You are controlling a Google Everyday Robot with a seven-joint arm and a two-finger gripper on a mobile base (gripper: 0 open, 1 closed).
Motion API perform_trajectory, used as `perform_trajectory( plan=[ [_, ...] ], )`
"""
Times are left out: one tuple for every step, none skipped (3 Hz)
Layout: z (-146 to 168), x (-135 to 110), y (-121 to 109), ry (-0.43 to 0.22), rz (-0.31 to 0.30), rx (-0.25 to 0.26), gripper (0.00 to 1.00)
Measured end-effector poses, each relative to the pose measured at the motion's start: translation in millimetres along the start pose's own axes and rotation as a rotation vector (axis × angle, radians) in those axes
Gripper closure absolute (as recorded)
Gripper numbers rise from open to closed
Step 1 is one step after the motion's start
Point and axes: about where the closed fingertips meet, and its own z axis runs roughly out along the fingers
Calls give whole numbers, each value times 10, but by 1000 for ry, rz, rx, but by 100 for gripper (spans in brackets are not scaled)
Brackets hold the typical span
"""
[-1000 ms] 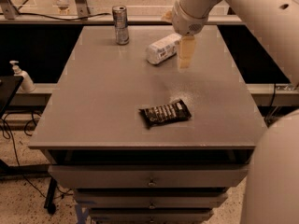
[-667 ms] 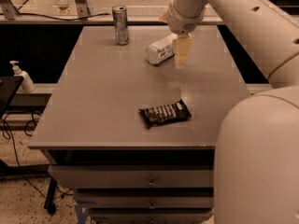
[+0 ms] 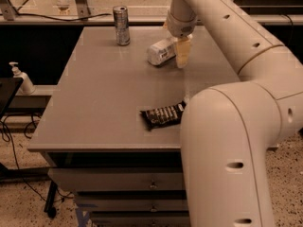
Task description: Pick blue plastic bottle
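Note:
The blue plastic bottle [image 3: 160, 51] lies on its side on the grey table [image 3: 99, 98], towards the far right. It is whitish with a pale label and a dark patch. My gripper [image 3: 182, 55] hangs from the arm, right beside the bottle's right end, low over the table. One pale finger [image 3: 182, 51] shows next to the bottle.
A slim silver can [image 3: 121, 25] stands upright at the table's far edge, left of the bottle. A dark snack bar [image 3: 164, 115] lies near the front right, partly behind my arm. A white pump dispenser [image 3: 21, 79] stands off the table at the left.
The arm has swung in so its big segments fill the right side. The gripper has moved a little closer to the bottle's right end. The bottle, can and bar have not moved.

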Motion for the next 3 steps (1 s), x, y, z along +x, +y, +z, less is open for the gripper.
perform_trajectory(
  plan=[
    [96, 55, -53, 14, -4, -19, 38],
    [77, 56, -66, 13, -5, -18, 61],
    [-302, 13, -91, -9, -2, 2, 84]
  ],
)
